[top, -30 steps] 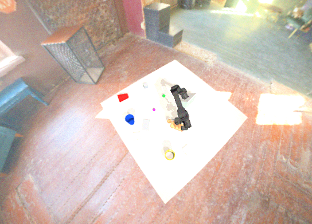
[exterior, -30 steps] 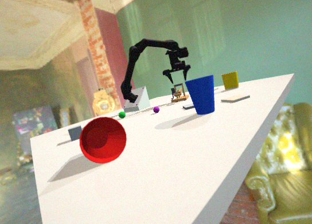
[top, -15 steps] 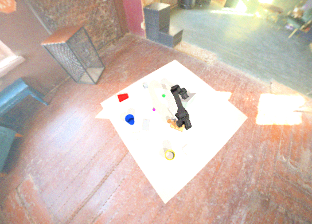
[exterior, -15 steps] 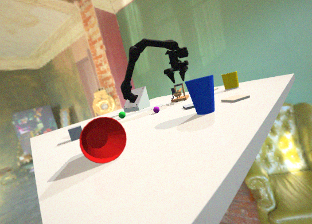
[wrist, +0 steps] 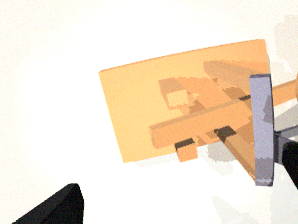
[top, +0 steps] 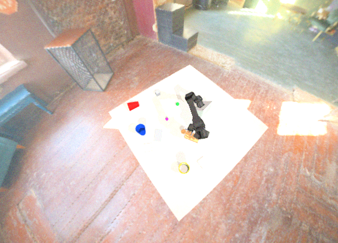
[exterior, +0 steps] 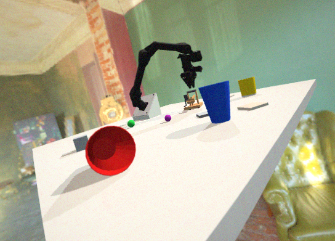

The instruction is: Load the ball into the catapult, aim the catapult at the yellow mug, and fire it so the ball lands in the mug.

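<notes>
Red cup [top: 133, 105] [exterior: 111, 151]: on its side, lower left of exterior frame; not the target.
Blue cup [top: 140, 129] [exterior: 217, 103]: upright, right of centre; not the target.
Balls: 2 on table near frame centre, green ball [top: 177, 104] [exterior: 131, 123] and purple ball [top: 166, 119] [exterior: 167, 118]; which 1 is meant, cannot tell. Neither is loaded.
Catapult [top: 192, 138] [exterior: 193, 106] [wrist: 125, 100]: right of centre, beyond balls; its cup's contents unclear. Aim looks off the mug; turning probably left.
Claw [top: 193, 133] [exterior: 191, 87] [wrist: 182, 170]: above catapult, spread wide, grasping 0 things.
Yellow mug [top: 184, 173] [exterior: 247, 86]: upright, upper right. Landing unconfirmed; firing probably left.
</notes>
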You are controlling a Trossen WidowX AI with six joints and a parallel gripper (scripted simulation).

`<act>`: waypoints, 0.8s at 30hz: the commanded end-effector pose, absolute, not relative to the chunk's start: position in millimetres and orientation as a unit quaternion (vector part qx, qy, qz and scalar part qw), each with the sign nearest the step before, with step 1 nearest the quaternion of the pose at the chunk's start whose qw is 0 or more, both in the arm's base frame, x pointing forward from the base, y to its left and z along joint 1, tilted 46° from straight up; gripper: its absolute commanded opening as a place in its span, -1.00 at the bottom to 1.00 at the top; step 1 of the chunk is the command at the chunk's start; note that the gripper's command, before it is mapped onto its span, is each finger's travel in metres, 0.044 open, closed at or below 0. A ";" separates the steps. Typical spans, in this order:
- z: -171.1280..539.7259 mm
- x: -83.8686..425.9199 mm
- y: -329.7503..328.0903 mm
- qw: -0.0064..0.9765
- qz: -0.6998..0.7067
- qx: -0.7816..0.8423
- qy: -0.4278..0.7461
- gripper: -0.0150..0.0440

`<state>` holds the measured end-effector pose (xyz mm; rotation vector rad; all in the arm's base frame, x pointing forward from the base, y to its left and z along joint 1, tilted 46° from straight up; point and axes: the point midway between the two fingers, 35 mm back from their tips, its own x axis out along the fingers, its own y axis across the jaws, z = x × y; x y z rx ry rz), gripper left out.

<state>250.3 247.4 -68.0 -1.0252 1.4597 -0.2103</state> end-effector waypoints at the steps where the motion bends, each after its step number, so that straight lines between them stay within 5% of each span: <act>1: -66.5 250.5 248.9 0.591 -0.046 -0.488 0.640 1.00; 24: -63.8 249.3 251.1 0.356 0.206 -0.680 0.607 1.00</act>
